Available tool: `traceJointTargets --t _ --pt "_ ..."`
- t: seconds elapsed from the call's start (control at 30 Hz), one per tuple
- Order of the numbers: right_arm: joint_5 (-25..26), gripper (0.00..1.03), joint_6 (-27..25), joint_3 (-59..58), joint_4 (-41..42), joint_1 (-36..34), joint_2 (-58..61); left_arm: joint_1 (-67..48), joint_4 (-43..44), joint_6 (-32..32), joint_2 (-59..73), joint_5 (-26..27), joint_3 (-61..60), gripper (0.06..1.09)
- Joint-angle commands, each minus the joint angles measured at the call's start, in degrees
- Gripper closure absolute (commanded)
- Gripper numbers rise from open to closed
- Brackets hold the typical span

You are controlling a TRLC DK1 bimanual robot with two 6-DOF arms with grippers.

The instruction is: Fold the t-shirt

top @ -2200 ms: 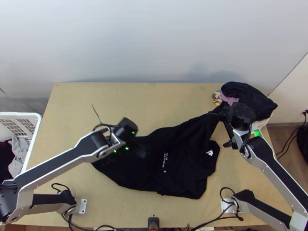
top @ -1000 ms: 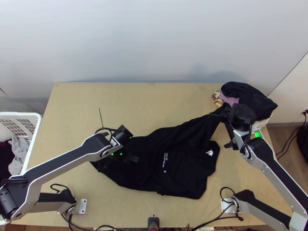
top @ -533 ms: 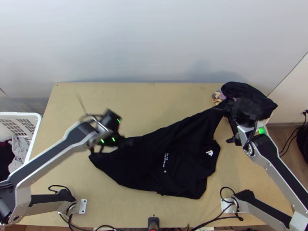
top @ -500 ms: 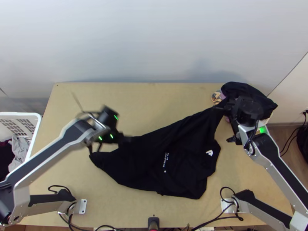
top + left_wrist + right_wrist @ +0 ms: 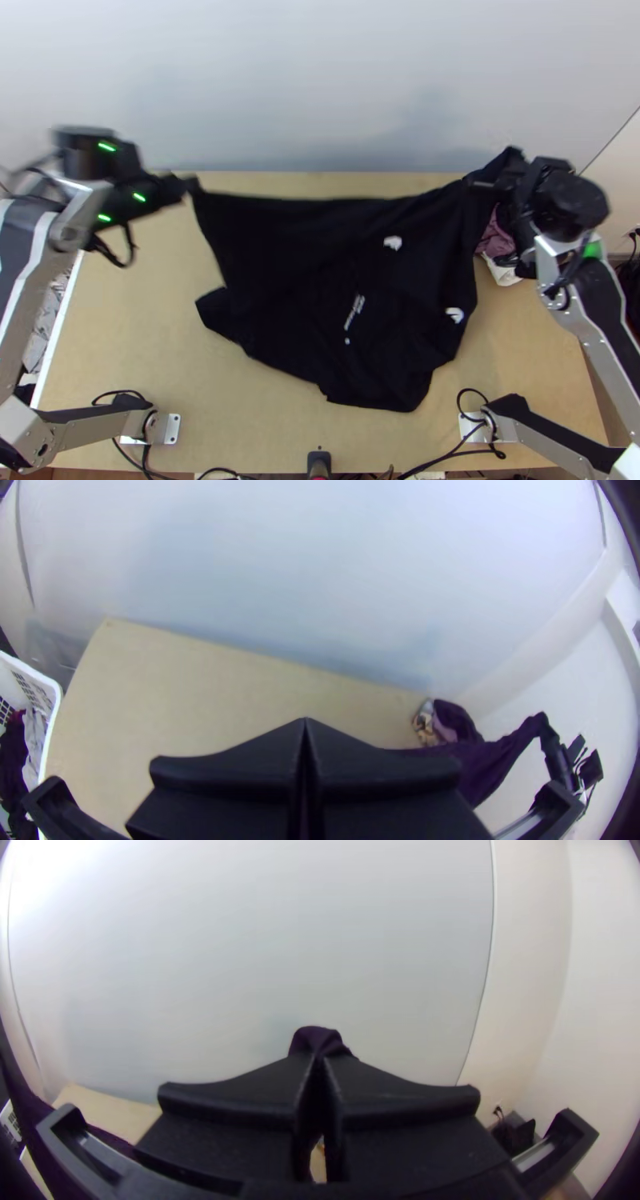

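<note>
Poking past the right fingers (image 5: 483, 186) (right wrist view) is bunched t-shirt (image 5: 315, 1038).

Mid-frame, the t-shirt (image 5: 320, 312) lies partly on my table (image 5: 144, 344); the basket (image 5: 61, 314) is far left, the clothes pile (image 5: 498, 240) right.

Soft, bright light washes the wall (image 5: 280, 72), with faint shadows at the top view's upper right, glare at the right wrist view's upper left, motion blur at the top view's left, and dark, fisheye-bent wrist-view corners.
</note>
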Motion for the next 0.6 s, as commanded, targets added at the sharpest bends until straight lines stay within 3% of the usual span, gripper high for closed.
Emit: traceJointTargets --t 0.0,0.17,0.37,0.57 --pt "3.4 1.0 -5.5 10.5 -1.4 2.7 0.0 7.3 -1.1 0.2 -0.1 0.1 17.0 1.05" --pt "8.7 1.0 -11.9 16.7 0.3 8.9 -0.8 10.0 -1.9 0.4 -1.0 0.1 26.8 1.05" --pt "12.7 1.0 -19.6 23.2 2.0 15.3 -1.1 12.3 0.8 4.4 -7.6 -0.5 27.7 1.05" --pt "16.4 1.0 -32.9 24.1 10.3 23.1 -3.4 13.2 0.1 7.7 -13.4 -0.6 27.6 1.05"
